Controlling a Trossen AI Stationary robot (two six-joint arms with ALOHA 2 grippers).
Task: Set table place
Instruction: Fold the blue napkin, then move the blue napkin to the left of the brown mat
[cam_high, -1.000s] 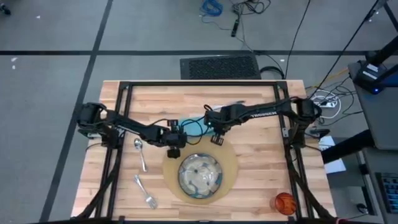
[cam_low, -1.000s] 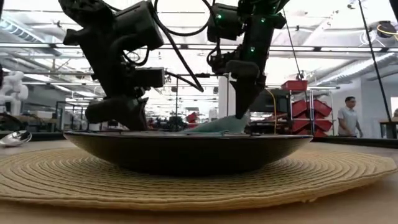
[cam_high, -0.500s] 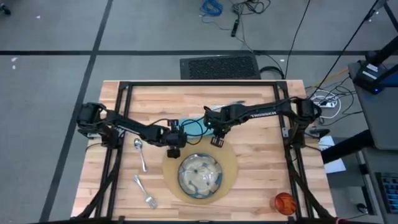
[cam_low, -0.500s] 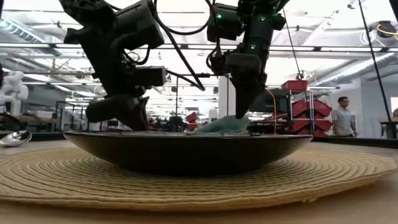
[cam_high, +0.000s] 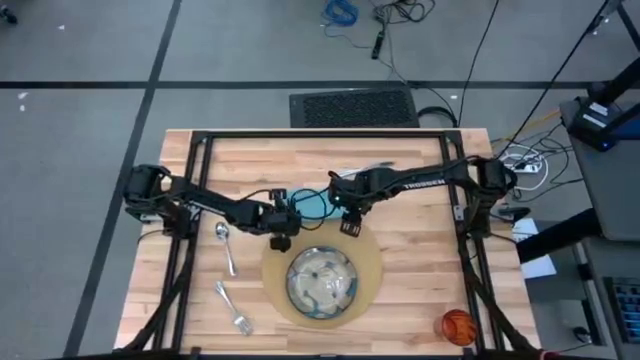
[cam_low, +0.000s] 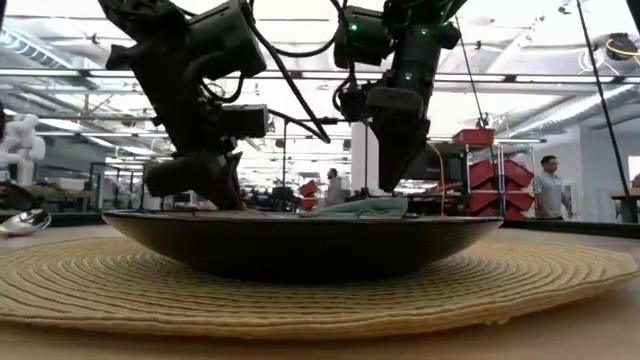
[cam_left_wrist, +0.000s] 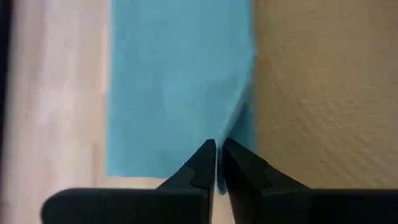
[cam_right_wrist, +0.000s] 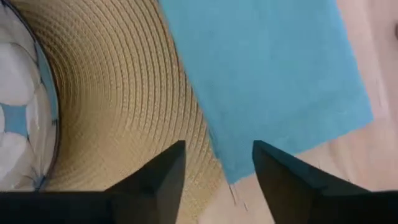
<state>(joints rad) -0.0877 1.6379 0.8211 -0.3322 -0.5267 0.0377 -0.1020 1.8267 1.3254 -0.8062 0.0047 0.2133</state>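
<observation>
A teal napkin (cam_high: 312, 205) lies flat at the far rim of the round tan placemat (cam_high: 372, 270), partly on the wood. The speckled dish (cam_high: 320, 282) rests on the placemat's middle. My left gripper (cam_high: 280, 243) is at the napkin's left end, shut on it (cam_left_wrist: 216, 149). My right gripper (cam_high: 349, 228) hangs open above the napkin's right corner (cam_right_wrist: 231, 174), its fingers either side of the corner and clear of the cloth. A spoon (cam_high: 225, 245) and a fork (cam_high: 232, 308) lie left of the placemat. An orange cup (cam_high: 457, 326) stands at the near right. My left gripper pinches the napkin's edge (cam_left_wrist: 219, 134) between its two fingers, near the corner next to the placemat (cam_left_wrist: 323, 93). The fingers come from above, pointing down. The cloth rises in a slight ridge toward the fingers. The rest lies flat on the table.
The black frame posts (cam_high: 470, 215) and both arms cross the far half of the table. In the low view the dish (cam_low: 300, 240) fills the foreground on the placemat (cam_low: 320, 290). A person (cam_low: 550, 185) stands in the room behind.
My right gripper has let go of the napkin and risen a little. The part of the napkin that it held up in a peak has dropped and now lies flat behind the dish. My left gripper stays shut at the napkin's other end.
</observation>
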